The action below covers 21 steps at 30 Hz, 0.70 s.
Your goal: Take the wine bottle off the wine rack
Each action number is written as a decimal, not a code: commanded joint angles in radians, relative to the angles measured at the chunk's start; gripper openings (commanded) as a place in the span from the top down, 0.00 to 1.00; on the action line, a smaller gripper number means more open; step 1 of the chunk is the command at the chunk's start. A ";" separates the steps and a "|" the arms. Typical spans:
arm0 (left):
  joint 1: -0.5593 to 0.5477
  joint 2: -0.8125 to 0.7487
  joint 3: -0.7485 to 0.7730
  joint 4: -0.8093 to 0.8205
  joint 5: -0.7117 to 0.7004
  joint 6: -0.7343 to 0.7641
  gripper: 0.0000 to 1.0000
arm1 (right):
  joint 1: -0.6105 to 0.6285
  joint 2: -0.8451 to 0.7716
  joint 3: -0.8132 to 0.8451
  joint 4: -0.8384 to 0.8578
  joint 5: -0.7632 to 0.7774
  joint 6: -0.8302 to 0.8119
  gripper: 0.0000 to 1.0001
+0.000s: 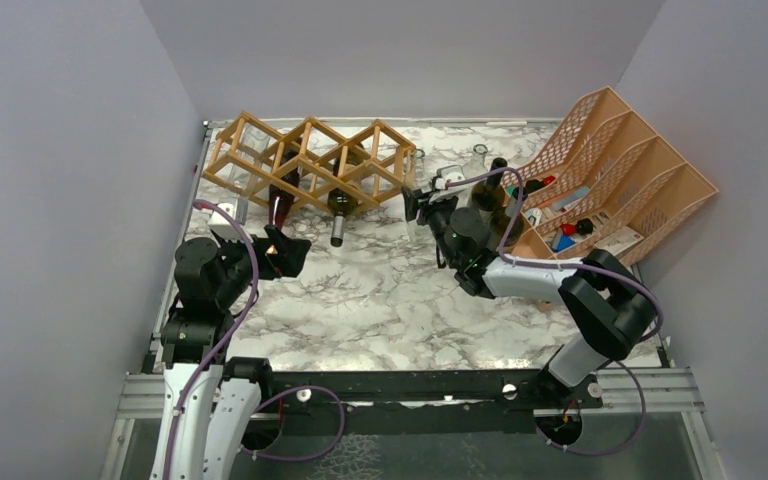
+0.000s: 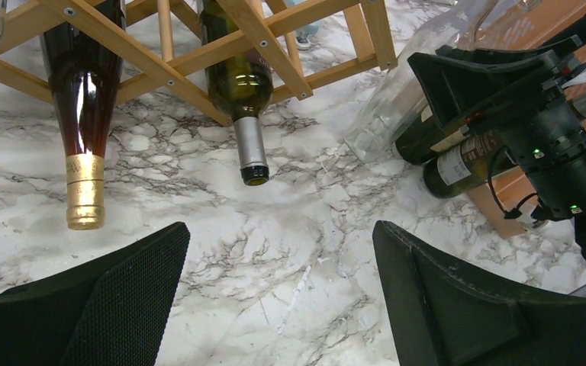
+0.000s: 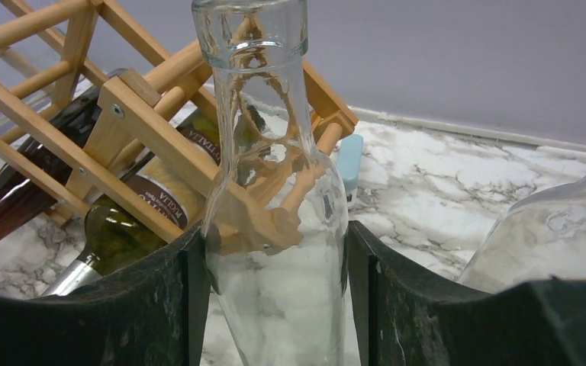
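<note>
The tan wooden wine rack stands at the back left. Two wine bottles lie in its cells, necks toward me: a dark red one with gold foil and a green one with a grey cap. My left gripper hangs open over bare marble in front of them, holding nothing. My right gripper is shut on the body of an upright clear glass bottle, just off the rack's right end. In the top view that gripper sits right of the rack.
A peach mesh file organizer fills the back right, with dark bottles standing beside it. A second clear glass vessel stands close to my right gripper. Grey walls close in the marble table on three sides.
</note>
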 commanded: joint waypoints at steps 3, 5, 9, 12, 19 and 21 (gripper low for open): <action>0.010 -0.006 -0.013 0.039 0.028 -0.005 0.04 | -0.020 0.086 -0.011 0.302 -0.028 -0.086 0.69; 0.010 -0.006 -0.014 0.039 0.028 -0.005 0.04 | -0.020 0.094 -0.014 0.308 -0.024 -0.089 0.69; 0.013 -0.010 -0.014 0.040 0.029 -0.005 0.04 | -0.020 0.092 -0.037 0.323 -0.021 -0.090 0.69; 0.021 -0.009 -0.014 0.041 0.035 -0.004 0.04 | -0.020 0.072 -0.053 0.291 -0.067 -0.081 0.69; 0.039 -0.005 -0.018 0.047 0.053 0.000 0.03 | -0.016 -0.024 -0.049 0.069 -0.213 -0.006 0.68; 0.046 -0.004 -0.018 0.050 0.058 0.000 0.04 | -0.013 -0.061 -0.056 0.021 -0.227 0.013 0.68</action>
